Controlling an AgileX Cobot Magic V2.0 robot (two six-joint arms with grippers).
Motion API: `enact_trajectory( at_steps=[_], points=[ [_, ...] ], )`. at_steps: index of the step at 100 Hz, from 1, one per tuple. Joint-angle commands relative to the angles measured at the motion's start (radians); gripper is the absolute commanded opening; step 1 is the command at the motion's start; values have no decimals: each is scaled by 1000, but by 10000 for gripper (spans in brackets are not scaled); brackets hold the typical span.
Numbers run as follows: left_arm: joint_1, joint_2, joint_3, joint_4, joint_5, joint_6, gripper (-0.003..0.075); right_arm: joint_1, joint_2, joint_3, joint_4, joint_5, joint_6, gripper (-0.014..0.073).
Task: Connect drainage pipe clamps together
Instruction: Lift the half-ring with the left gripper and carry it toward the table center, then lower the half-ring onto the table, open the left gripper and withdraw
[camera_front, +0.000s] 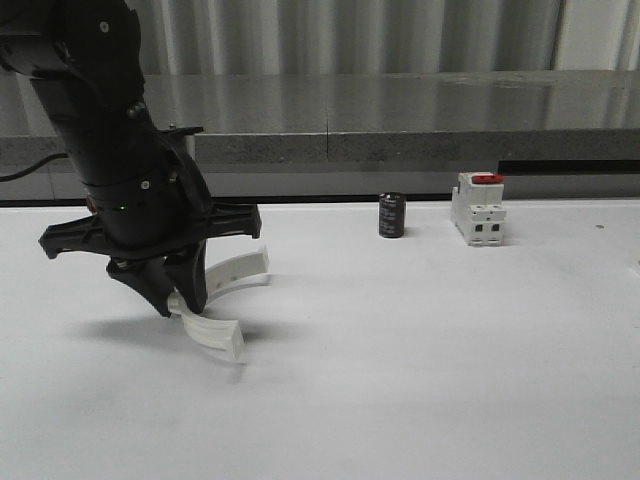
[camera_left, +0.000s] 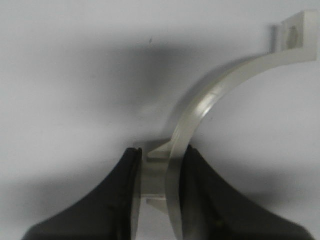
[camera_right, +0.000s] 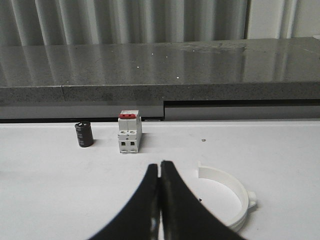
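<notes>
My left gripper (camera_front: 176, 300) is shut on one white half-ring drainage pipe clamp (camera_front: 218, 325), low over the left of the white table. In the left wrist view the fingers (camera_left: 125, 170) pinch the outer lug at mid-arc of the clamp (camera_left: 220, 90), which curves away to a flat end tab (camera_left: 295, 32). A second half-ring clamp (camera_right: 235, 197) lies flat on the table in the right wrist view, just beside my right gripper (camera_right: 160, 164). That gripper is shut with nothing between its fingers.
A small black cylinder (camera_front: 391, 215) and a white blocky switch with a red top (camera_front: 477, 208) stand at the back of the table; they are also in the right wrist view, the cylinder (camera_right: 84, 133) and the switch (camera_right: 129, 132). A grey ledge (camera_front: 420, 140) runs behind.
</notes>
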Motion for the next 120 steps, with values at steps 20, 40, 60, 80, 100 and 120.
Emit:
enact_trajectory(
  at_steps=[20,40,60,80,100,120],
  points=[
    [-7,-46,-26,2,-77,-42,-20,-4,-14,-16,5,-83,-3,-66],
    [-7,-24,-26,9,-80,-44,-20,-4,-14,-16,5,-83,-3,-66],
    [-7,-14,-26,14,-65,-44,-20,-4,-14,-16,5,-83,-3,-66],
    [-7,-14,-26,14,-62,-44,16,-4,-14,-16,5,-83,-3,-66],
    [-7,-14,-26,16,-62,-44,250,-4,-14,-16,5,-83,-3,-66],
    [-7,-14,-26,19,-62,-42,536,-4,-14,-16,5,-83,-3,-66]
  ],
)
